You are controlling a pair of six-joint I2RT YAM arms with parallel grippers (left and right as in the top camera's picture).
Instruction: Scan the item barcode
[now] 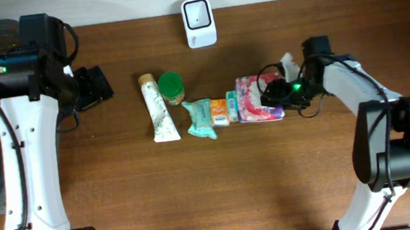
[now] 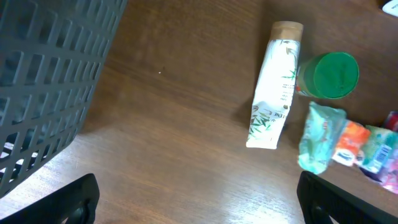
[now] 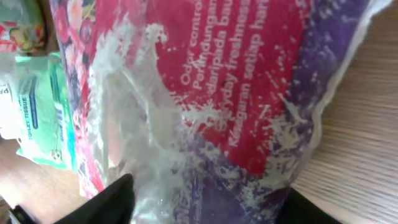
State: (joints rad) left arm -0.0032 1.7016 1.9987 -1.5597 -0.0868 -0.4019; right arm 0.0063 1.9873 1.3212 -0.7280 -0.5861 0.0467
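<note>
Red-purple packet (image 3: 249,93) lies between the right fingers (image 3: 111,204) (grip unclear); left fingers (image 2: 68,200) spread wide.

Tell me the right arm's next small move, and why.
Probably close the right gripper fully on the pink packet. Its fingers sit on either side of the packet's end, but a firm grip isn't evident, and the packet lies on the table, well away from the white scanner.

A mock shop checkout: barcode scanner (image 1: 199,22) and packaged toiletries (image 1: 160,108) on a wooden table (image 1: 198,199), grey basket (image 2: 43,81) alongside.
</note>
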